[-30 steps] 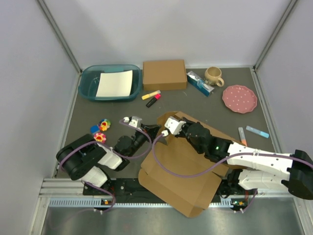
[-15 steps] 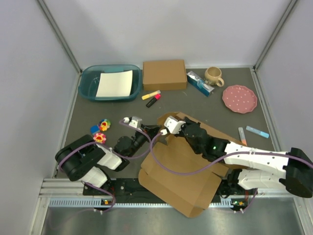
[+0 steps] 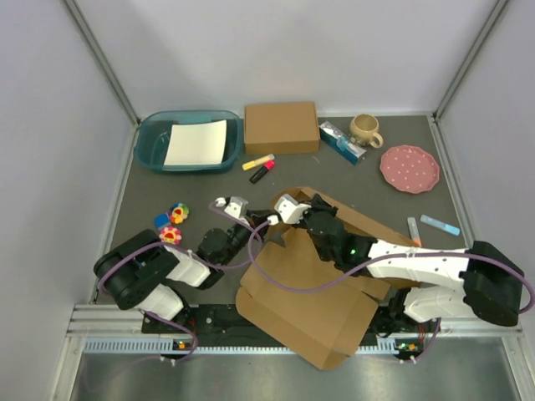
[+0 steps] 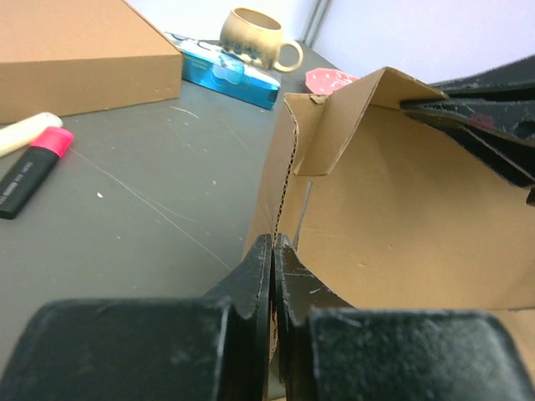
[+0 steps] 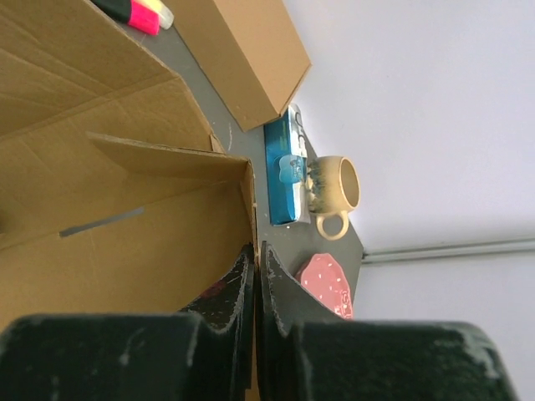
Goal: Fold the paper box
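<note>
1. The paper box (image 3: 309,301) is seen near the middle of the table's (image 3: 351,180) near edge, between the two arms, mostly spread flat, with its nearest corner reaching out over that edge.
2. At the sheet's far end, flaps are raised into an upright corner.
3. The left gripper (image 4: 273,246) is seen with its fingers pressed together on the thin, corrugated edge of an upright flap at the sheet's far left.
4. The right gripper (image 5: 255,251) is seen clamped on the top edge of a raised wall, one finger on each face of the cardboard.
5. A smaller closed cardboard box (image 3: 281,127) is placed at the middle of the far edge.
6. A teal tray (image 3: 188,115) holding a white sheet (image 3: 196,142) is set in the far left corner.
7. A yellow marker (image 3: 257,161) and a pink marker (image 3: 262,171) are laid just in front of the smaller box.
8. A blue packet (image 3: 342,142), a beige cup (image 3: 364,129) and a pink dotted plate (image 3: 410,168) are grouped towards the far right corner.
9. Small coloured toys (image 3: 171,221) are found near the left edge.
</note>
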`<state>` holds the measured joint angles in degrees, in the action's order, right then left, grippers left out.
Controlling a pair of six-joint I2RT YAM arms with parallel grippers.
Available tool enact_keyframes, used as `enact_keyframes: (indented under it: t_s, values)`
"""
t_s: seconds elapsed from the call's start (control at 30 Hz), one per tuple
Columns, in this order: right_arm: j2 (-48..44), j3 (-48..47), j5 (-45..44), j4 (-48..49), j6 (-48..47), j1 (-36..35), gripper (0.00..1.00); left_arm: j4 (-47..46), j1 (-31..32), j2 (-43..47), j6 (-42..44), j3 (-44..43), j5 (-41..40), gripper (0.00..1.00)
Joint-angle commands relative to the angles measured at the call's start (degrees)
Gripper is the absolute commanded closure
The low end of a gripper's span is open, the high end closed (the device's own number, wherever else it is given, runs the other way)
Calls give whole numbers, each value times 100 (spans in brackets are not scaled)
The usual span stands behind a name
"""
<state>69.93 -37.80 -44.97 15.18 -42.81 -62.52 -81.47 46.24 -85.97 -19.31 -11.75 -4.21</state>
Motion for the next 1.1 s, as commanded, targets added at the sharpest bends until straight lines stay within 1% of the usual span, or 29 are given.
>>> enact_keyframes:
  t_s: [0.0, 0.07, 0.13, 0.33, 0.43, 0.5, 0.63, 0.7, 0.93, 1.0, 1.07]
  values:
    - [442, -16, -557, 1478, -298, -32, 100, -1152, -184, 125, 288, -222, -211, 100]
    - [687, -122, -522, 1889, -482, -32, 100, -1117, -395, 195, 192, -301, -247, 100]
    - [829, -245, -487, 2102, -675, -23, 100, -1020, -519, 248, 138, -372, -238, 100]
    - [1127, -518, -284, 2393, -904, 21, 100, -747, -704, 318, 94, -513, -265, 100]
    - [1198, -413, -232, 2463, -949, 12, 100, -747, -704, 222, -169, -425, -46, 98]
    - [1190, -307, -231, 2437, -870, 21, 100, -800, -713, 116, -529, -346, 121, 98]
    - [1137, -131, -249, 2428, -721, 21, 100, -1423, -634, -261, -1021, 92, 228, 99]
    - [1102, -70, -258, 2376, -694, 12, 100, -1415, -572, -297, -1241, 207, 289, 99]
    - [970, 159, -258, 2349, -773, 3, 100, -1407, -238, -69, -1101, 235, 394, 100]
    - [944, 255, -293, 2393, -817, 12, 100, -1354, -107, -16, -1066, 217, 551, 99]
    - [926, 308, -319, 2393, -817, 12, 100, -1179, 68, 89, -900, 217, 509, 98]
